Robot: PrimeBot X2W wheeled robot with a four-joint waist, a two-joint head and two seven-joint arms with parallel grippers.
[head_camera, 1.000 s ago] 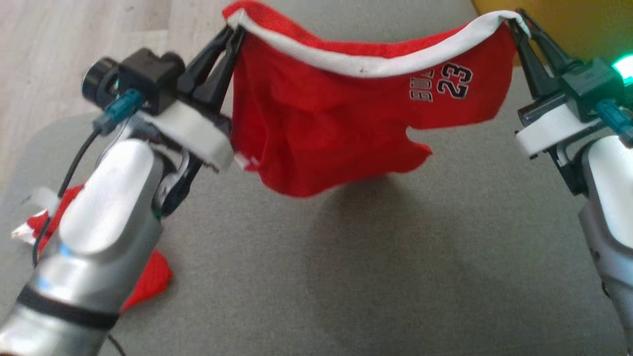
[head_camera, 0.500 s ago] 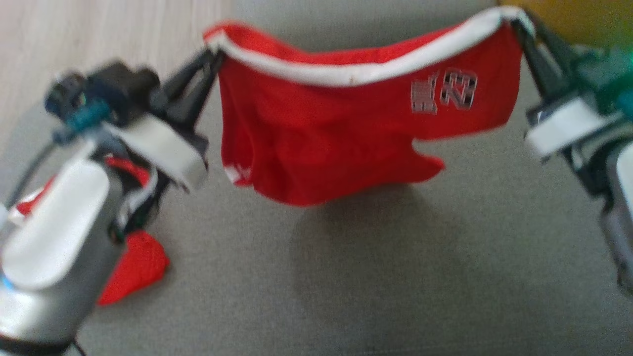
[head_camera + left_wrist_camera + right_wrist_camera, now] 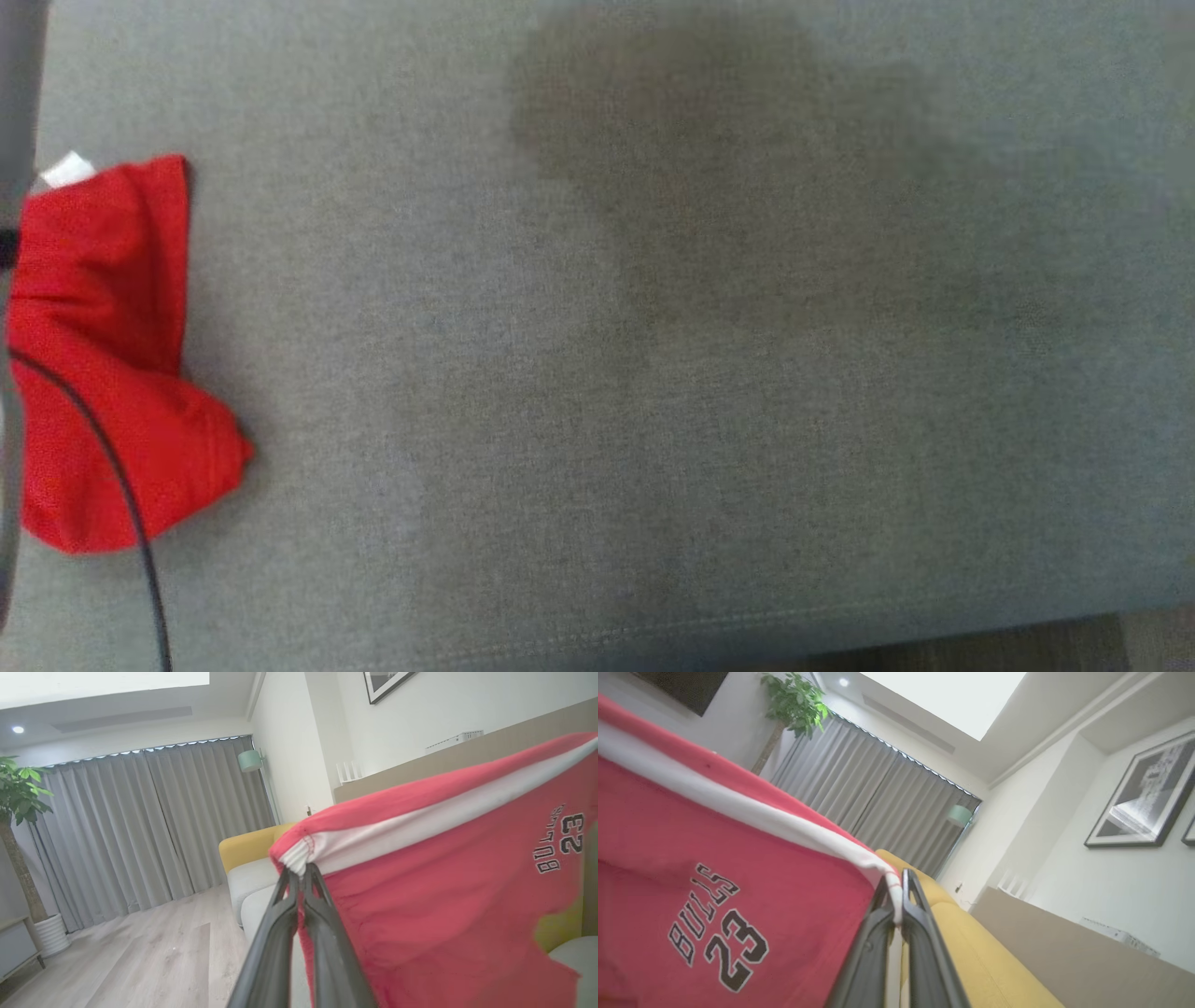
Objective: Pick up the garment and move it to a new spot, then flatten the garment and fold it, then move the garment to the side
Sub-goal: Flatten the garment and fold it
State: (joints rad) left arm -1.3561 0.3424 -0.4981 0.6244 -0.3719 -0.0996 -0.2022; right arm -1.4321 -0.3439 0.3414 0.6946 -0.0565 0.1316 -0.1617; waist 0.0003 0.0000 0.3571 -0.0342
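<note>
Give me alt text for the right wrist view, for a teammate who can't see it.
The right gripper is shut on the white-banded edge of a red garment printed BULLS 23, which spreads across the view's left. Behind it are a yellow sofa, grey curtains, a leafy plant and a framed picture.

Red fabric pcs: 2, i.e. 1 red garment w/ white band & black "BULLS 23" print, plus 1 plain red cloth w/ small white tag. Grippers: 2, left gripper & right gripper, 2 long dark fingers ea. Also 1 thin black cable, 1 grey fabric surface, 1 leafy green plant, 1 mint lamp, 1 yellow sofa, 2 dark-framed pics.
</note>
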